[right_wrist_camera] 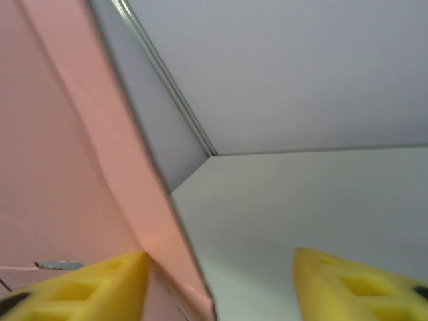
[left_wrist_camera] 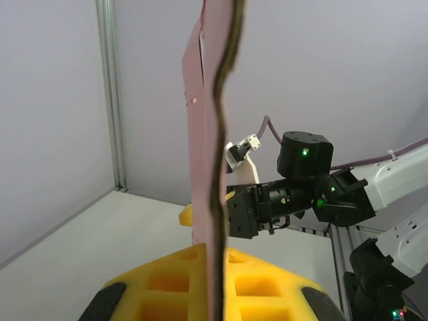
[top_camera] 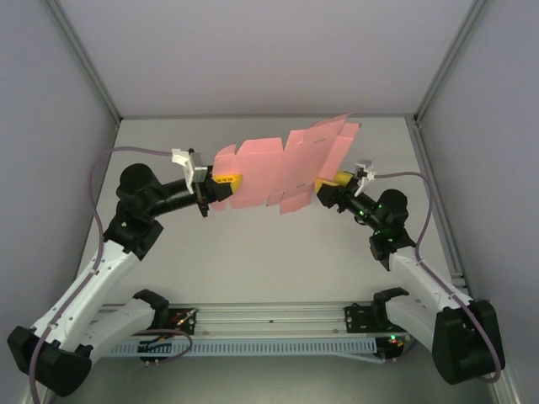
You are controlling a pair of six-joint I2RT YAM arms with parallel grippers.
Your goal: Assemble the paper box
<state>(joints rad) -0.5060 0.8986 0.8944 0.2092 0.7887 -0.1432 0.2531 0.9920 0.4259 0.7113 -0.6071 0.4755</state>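
The paper box [top_camera: 282, 168] is a flat pink die-cut sheet with flaps, hanging in the air between both arms above the table's middle. My left gripper [top_camera: 226, 181] is shut on the sheet's left edge. In the left wrist view the sheet [left_wrist_camera: 200, 167] stands edge-on and rises from between the closed yellow jaws [left_wrist_camera: 215, 251]. My right gripper [top_camera: 324, 183] is at the sheet's right lower edge. In the right wrist view the sheet [right_wrist_camera: 60, 167] lies against the left yellow finger [right_wrist_camera: 87, 287], and the right finger [right_wrist_camera: 361, 287] stands well apart from it, so the right gripper [right_wrist_camera: 221, 257] is open.
The grey table [top_camera: 269, 261] is walled by pale panels on three sides with metal posts at the back corners [top_camera: 114, 109]. The right arm's black wrist [left_wrist_camera: 267, 204] shows close behind the sheet in the left wrist view.
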